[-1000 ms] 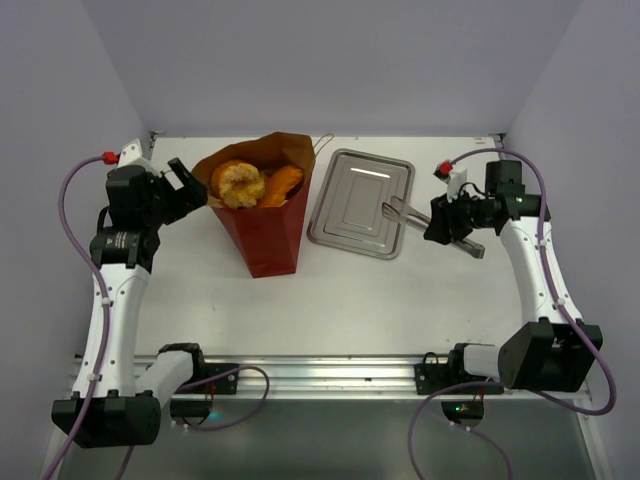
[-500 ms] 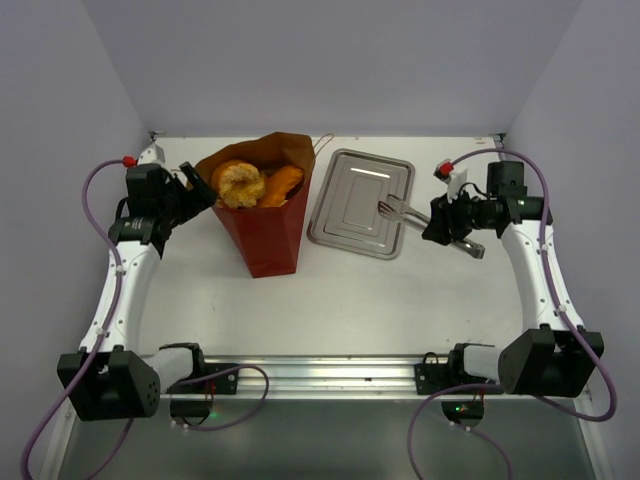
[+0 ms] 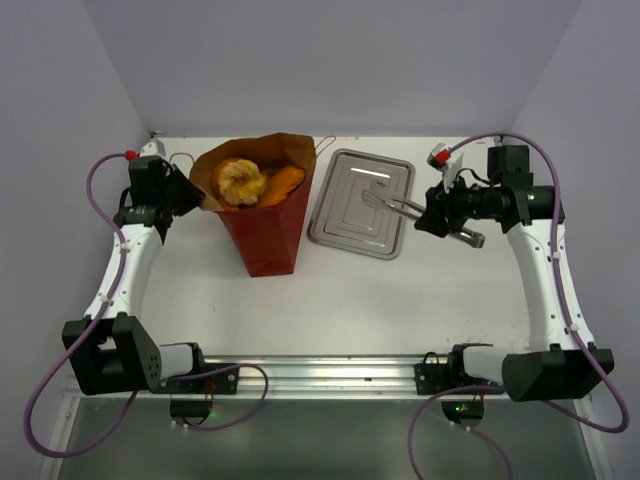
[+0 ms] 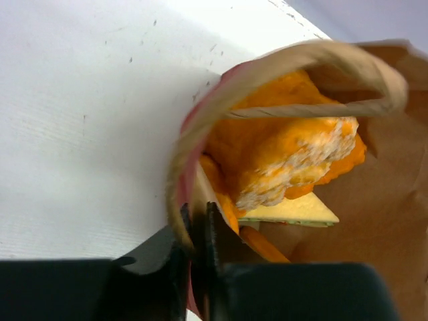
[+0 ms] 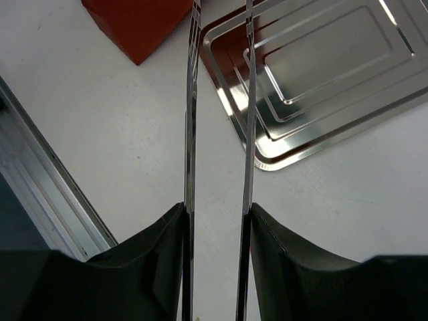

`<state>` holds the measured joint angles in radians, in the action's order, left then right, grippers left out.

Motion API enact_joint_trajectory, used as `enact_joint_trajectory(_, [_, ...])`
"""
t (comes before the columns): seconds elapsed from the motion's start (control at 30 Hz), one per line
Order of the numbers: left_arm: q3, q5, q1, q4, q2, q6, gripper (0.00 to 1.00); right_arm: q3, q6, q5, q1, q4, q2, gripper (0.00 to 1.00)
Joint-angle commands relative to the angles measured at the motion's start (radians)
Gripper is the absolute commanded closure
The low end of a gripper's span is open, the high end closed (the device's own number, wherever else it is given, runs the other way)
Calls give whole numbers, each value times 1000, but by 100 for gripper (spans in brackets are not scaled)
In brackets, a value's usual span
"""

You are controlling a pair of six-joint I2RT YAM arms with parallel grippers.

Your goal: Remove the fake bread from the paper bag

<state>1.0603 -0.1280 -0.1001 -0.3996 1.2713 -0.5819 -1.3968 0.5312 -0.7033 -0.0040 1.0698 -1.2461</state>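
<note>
White tabletop [image 3: 400, 300]: left fingers [image 4: 212, 241] pinch paper bag [image 3: 266, 236] rim

Black left gripper [image 4: 194, 231], arm stretched forward, pinches the rim of the red paper bag [image 3: 265, 235]; black right gripper [image 5: 217, 217] clamps thin metal tongs [image 5: 190, 120].
</note>
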Motion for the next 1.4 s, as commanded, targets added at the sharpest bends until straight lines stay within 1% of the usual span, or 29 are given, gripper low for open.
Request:
enact_joint_trajectory(0.0, [72, -30, -10, 81, 17, 60, 89, -115, -26, -48, 81, 56, 17, 56])
enact_joint_trajectory(0.07, [101, -42, -10, 77, 23, 88, 100, -148, -48, -38, 137, 58, 13, 56])
enact_joint_trajectory(0.3, [263, -39, -10, 64, 33, 134, 100, -368, -134, -27, 294, 88, -76, 56])
enact_joint_trajectory(0.4, [311, -41, -10, 74, 40, 143, 100, -431, -178, -32, 354, 84, -117, 56])
enact_joint_trajectory(0.57, [310, -139, -10, 94, 59, 157, 100, -499, -198, -21, 424, 78, -183, 56])
enact_joint_trajectory(0.7, [236, -217, -10, 120, 45, 160, 100, -525, -178, 21, 482, 81, -242, 56])
enact_joint_trajectory(0.87, [169, -252, -10, 127, 22, 146, 100, -544, -116, 47, 627, 108, -298, 56])
enact_joint_trajectory(0.93, [167, -262, -10, 120, 22, 125, 100, -545, -93, 56, 677, 120, -314, 57])
enact_joint_trajectory(1.07, [179, -289, -10, 100, 34, 57, 100, -528, -65, 100, 728, 130, -343, 57])
enact_joint_trajectory(1.23, [188, -291, -10, 104, 33, 13, 100, -498, -56, 301, 734, 95, -348, 57])
enact_joint_trajectory(1.3, [190, -294, -12, 104, 34, 7, 100, -463, -45, 332, 736, 76, -345, 57])
enact_joint_trajectory(1.37, [190, -309, -10, 104, 36, 1, 100, -427, -28, 399, 760, 62, -343, 57])
